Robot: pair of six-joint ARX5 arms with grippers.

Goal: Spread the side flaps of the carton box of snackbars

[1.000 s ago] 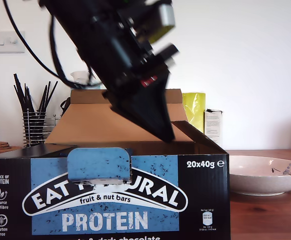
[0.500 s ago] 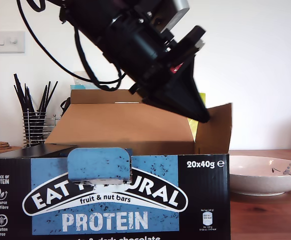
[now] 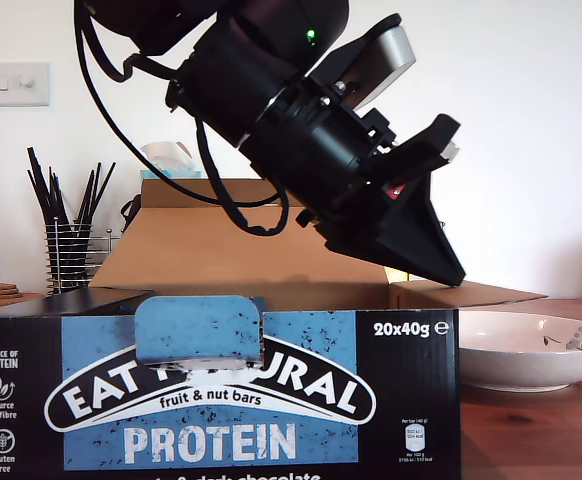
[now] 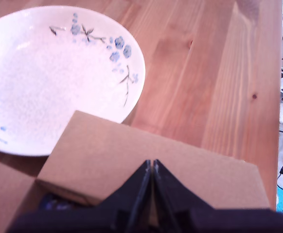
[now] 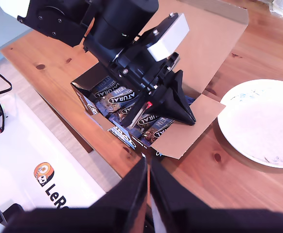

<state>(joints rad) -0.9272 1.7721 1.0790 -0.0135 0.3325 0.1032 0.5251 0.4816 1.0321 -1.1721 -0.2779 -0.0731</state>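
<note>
Side flap (image 3: 466, 294) now folded flat outward, no longer upright, under my first gripper's (image 3: 449, 272) closed, empty jaws.

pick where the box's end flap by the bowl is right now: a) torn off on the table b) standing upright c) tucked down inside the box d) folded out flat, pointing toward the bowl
d: the side flap lies folded outward, about level, over the edge of the carton box toward the bowl, with my first hand shut just above it.

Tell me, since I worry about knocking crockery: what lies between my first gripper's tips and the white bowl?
Only the spread side flap: my first gripper presses on it, and in the first wrist view its far edge overlaps the bowl.
</note>
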